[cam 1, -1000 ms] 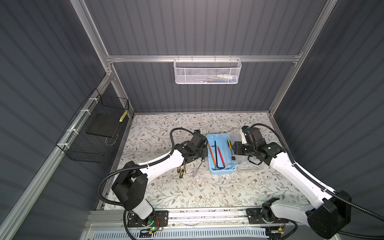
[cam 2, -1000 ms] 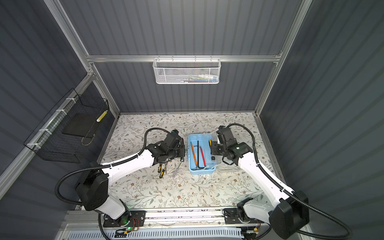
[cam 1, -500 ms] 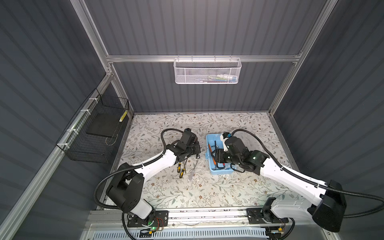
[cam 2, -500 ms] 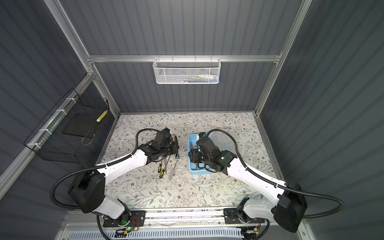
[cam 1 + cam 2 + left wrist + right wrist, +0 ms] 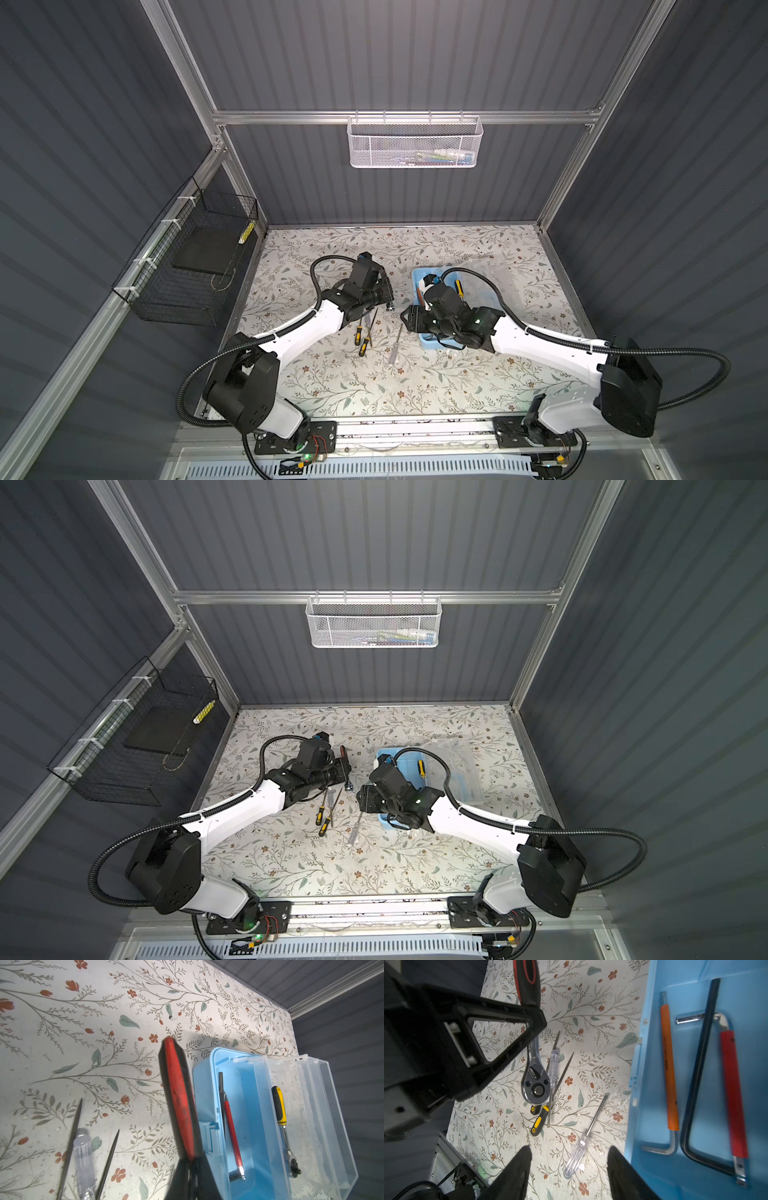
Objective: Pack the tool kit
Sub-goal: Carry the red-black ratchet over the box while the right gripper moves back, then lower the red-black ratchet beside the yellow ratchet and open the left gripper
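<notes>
Your left gripper [image 5: 192,1164] pinches the red-handled ratchet [image 5: 535,1082] aloft. Your right gripper [image 5: 569,1148], spread, hangs over the clear-handled screwdriver [image 5: 576,1155], apparently not touching, just beside the blue box [image 5: 654,1105], which its arm largely hides in both top views.

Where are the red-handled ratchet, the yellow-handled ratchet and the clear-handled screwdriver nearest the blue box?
red-handled ratchet [image 5: 535,1084]: right wrist view, on its chrome head.
yellow-handled ratchet [image 5: 279,1105]: left wrist view, on its handle.
clear-handled screwdriver [image 5: 576,1157]: right wrist view, on its clear handle.
</notes>
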{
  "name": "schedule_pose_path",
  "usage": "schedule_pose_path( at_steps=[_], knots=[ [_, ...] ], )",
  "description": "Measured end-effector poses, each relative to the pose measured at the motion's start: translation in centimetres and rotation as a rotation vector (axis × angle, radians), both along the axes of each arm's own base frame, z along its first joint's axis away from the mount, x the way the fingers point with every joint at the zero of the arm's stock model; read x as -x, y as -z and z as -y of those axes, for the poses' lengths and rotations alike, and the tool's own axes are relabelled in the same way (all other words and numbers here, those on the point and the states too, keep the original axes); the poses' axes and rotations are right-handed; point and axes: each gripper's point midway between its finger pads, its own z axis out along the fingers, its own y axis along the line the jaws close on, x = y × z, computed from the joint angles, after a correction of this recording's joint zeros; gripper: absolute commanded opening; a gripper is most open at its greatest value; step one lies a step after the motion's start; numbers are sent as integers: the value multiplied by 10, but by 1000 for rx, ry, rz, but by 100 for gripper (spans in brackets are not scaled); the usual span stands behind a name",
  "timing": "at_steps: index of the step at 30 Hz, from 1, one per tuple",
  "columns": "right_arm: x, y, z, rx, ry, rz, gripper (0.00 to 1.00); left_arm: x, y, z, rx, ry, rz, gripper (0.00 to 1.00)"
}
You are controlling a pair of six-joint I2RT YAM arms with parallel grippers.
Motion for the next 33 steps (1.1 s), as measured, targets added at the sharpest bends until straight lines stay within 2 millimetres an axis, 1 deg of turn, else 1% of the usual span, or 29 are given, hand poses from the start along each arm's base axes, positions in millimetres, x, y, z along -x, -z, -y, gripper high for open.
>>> schedule_pose_path(
  at_steps=[4, 7, 10, 12, 13, 18, 21, 24, 26, 29, 33],
  knots=[
    [-6, -20, 14, 16, 22, 64, 63, -1, -9, 13, 30, 38, 2, 0],
    [-11, -33, 30, 25, 48, 103, 64, 3, -18, 34, 50, 83, 19, 0],
    [-17, -45, 52, 25, 85, 134, 65, 10, -28, 67, 74, 147, 38, 0],
    [-18, -49, 69, 29, 112, 149, 66, 14, -32, 93, 94, 189, 48, 0],
    [-19, -49, 77, 35, 124, 153, 66, 15, -32, 102, 99, 205, 48, 0],
    [-16, -49, 121, 57, 188, 168, 67, 21, -24, 157, 130, 279, 30, 0],
    [-14, -48, 147, 74, 234, 172, 68, 23, -17, 180, 141, 302, 14, 0],
    [-11, -47, 168, 91, 268, 175, 70, 23, -15, 198, 157, 309, 4, 0],
    [-10, -47, 178, 96, 285, 176, 70, 23, -13, 203, 162, 304, -5, 0],
    [-8, -46, 190, 101, 306, 176, 70, 22, -6, 206, 160, 290, -23, 0],
    [-6, -43, 199, 102, 315, 170, 70, 23, 8, 208, 134, 273, -47, 0]
  ],
)
